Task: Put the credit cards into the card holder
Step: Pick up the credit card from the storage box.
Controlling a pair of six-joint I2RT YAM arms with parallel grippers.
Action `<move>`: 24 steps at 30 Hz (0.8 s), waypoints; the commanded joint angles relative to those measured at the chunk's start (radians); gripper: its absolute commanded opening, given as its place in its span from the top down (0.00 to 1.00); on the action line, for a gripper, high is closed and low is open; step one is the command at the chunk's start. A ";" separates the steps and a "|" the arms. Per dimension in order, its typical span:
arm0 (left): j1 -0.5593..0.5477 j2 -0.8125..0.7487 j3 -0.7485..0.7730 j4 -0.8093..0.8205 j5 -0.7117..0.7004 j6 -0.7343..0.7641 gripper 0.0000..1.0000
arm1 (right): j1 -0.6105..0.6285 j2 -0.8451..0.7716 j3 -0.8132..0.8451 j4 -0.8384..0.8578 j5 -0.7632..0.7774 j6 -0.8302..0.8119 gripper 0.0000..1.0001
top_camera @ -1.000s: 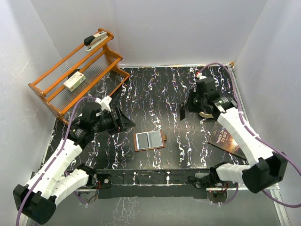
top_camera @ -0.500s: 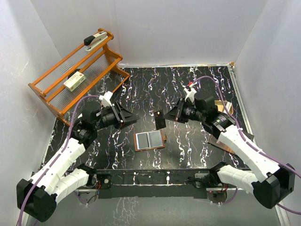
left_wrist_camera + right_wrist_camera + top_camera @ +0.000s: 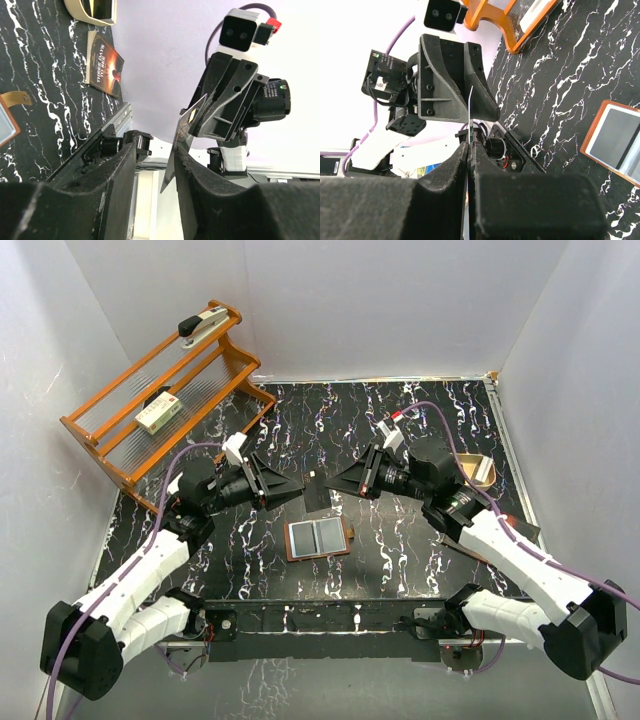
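— Above desk centre, item 1: right gripper (image 3: 469,145), pressed together on one card (image 3: 469,107), held by one edge. Item 2: left gripper (image 3: 152,150), spread, one finger on either side of that card, not yet pinching.
— Risk entries?
— Three, by my reckoning. The card drops if the right lets go before the left closes. The card twists or skids, being thin, slick and held by a narrow strip. The fingers knock together, their tips being so near.
— If it falls?
— It probably lands flat on the desk (image 3: 400,420), hard to lift. It might miss the holder (image 3: 317,538), which lies open just below, nearer the bases, pale pockets up.
— Surface?
— Black marble pattern, white veins, glossy by the look.
— Room?
— White walls on three sides. Orange rack (image 3: 72,426) far left, carrying stapler (image 3: 200,325) and box (image 3: 158,415). Book (image 3: 102,62) and tan curved object (image 3: 478,472) at right.
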 commanded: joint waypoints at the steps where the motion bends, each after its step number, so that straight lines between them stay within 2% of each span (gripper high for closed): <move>1: -0.002 0.027 -0.029 0.179 0.076 -0.091 0.68 | 0.014 0.023 -0.011 0.138 -0.027 0.057 1.00; 5: -0.006 0.018 -0.036 0.186 0.057 -0.097 0.91 | 0.029 0.040 -0.002 0.151 -0.015 0.060 1.00; 7: -0.006 0.012 -0.026 0.150 0.051 -0.078 0.99 | 0.036 0.049 0.000 0.152 -0.015 0.056 1.00; 13: -0.006 0.012 -0.020 0.114 0.044 -0.052 1.00 | 0.045 0.060 -0.023 0.127 -0.009 0.025 0.99; 16: -0.006 0.007 -0.005 0.044 0.032 0.005 1.00 | 0.043 0.064 0.024 -0.028 0.067 -0.079 0.80; 19: -0.006 0.012 0.016 -0.063 0.017 0.093 1.00 | 0.042 0.074 0.074 -0.124 0.117 -0.149 0.67; 21: -0.006 0.020 0.037 -0.163 -0.005 0.152 1.00 | 0.043 0.080 0.087 -0.166 0.140 -0.191 0.62; 24: -0.006 0.021 0.044 -0.247 -0.032 0.220 1.00 | 0.041 0.086 0.090 -0.234 0.192 -0.230 0.60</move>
